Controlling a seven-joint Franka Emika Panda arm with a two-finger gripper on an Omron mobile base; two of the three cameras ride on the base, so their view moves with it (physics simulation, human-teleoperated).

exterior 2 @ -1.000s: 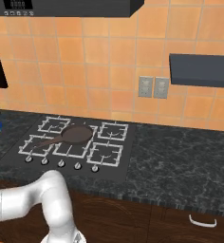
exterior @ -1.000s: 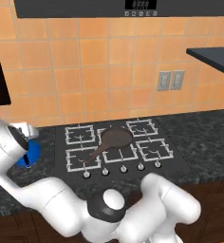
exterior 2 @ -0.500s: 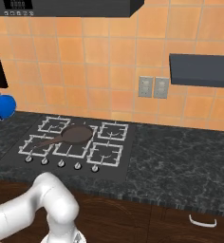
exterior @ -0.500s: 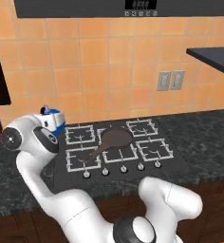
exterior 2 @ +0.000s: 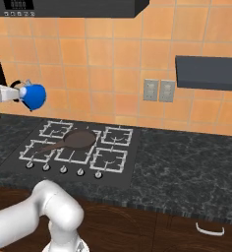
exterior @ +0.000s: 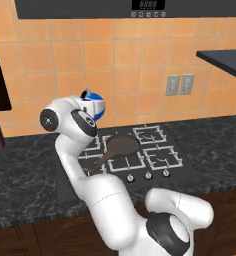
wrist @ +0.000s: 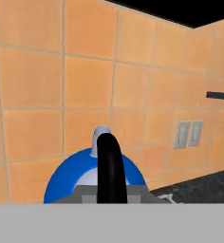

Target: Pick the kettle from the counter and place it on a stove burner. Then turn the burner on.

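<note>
My gripper [exterior 2: 14, 93] is shut on the thin black handle [wrist: 109, 163] of the bright-blue kettle [exterior 2: 33, 96], which hangs tipped sideways in the air in front of the orange tiled wall. In the left base view the kettle [exterior: 94, 103] peeks out behind my arm's upper joint, high above the left rear part of the black cooktop [exterior: 187, 170]. In the hand view the kettle's blue body [wrist: 69, 178] sits just beyond my gripper [wrist: 110, 194]. Pale-grey burner grates [exterior 2: 110, 159] lie below; the back-left burner [exterior 2: 56, 129] is nearest to the kettle.
A dark brown frying pan [exterior 2: 78, 139] rests on the middle of the cooktop, its handle pointing front-left. Silver knobs [exterior 2: 63, 169] line the cooktop's front edge. Dark marbled counter [exterior 2: 187, 167] stretches right. A dark shelf [exterior 2: 209, 73] juts from the wall above it.
The kettle has been lifted off the counter at the left and carried up and to the right, toward the cooktop. The arm has swung with it.
</note>
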